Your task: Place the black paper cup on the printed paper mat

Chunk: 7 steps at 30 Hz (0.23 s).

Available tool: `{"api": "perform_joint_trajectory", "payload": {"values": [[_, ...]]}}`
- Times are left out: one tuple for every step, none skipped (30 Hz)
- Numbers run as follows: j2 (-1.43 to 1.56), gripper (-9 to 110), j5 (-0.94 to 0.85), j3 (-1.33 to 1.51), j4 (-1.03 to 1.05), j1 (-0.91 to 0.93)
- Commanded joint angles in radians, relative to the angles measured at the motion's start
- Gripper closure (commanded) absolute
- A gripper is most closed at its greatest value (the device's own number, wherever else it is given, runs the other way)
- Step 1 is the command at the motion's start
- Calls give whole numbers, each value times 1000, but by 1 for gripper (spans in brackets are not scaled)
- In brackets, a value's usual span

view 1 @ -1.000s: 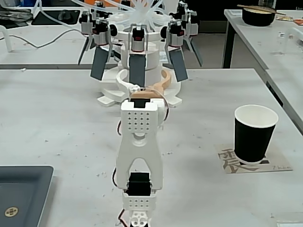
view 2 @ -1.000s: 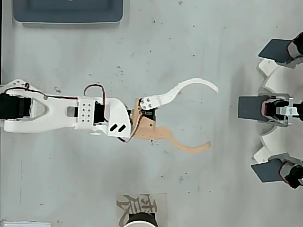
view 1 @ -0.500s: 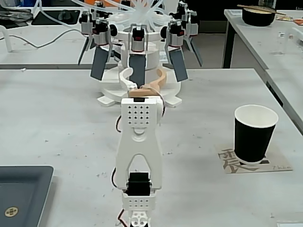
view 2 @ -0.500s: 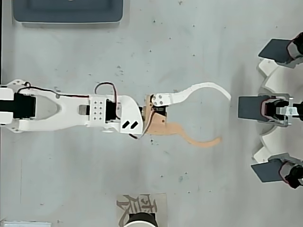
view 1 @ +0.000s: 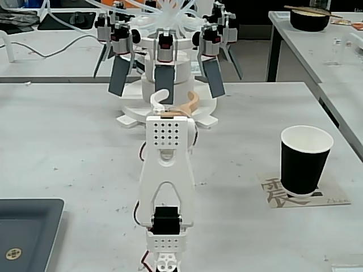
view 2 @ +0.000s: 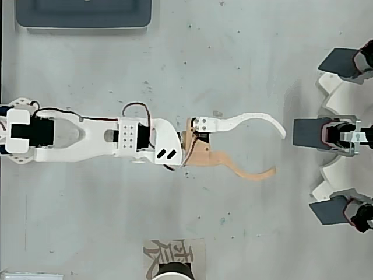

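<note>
One black paper cup stands at about four o'clock in the fixed view, on one printed paper mat; in the overhead view both sit at six o'clock, cut by the edge. One white arm carries one tool with two curved fingers, one white and one tan. One dark grey tray lies at eight o'clock in the fixed view. One dark bowl sits on the far surface at one o'clock. One white round rig at twelve o'clock shows three grey paddles facing the camera.
</note>
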Motion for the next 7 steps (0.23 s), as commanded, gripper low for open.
{"api": "perform_joint_trajectory", "payload": {"values": [[20,89,-8,-54,-3,-15],[18,89,-8,-54,-3,-15],[18,89,-8,-54,-3,-15],[18,89,-8,-54,-3,-15],[17,89,-8,-54,-3,-15],[17,89,-8,-54,-5,-15],[17,89,-6,-54,-5,-15]]}}
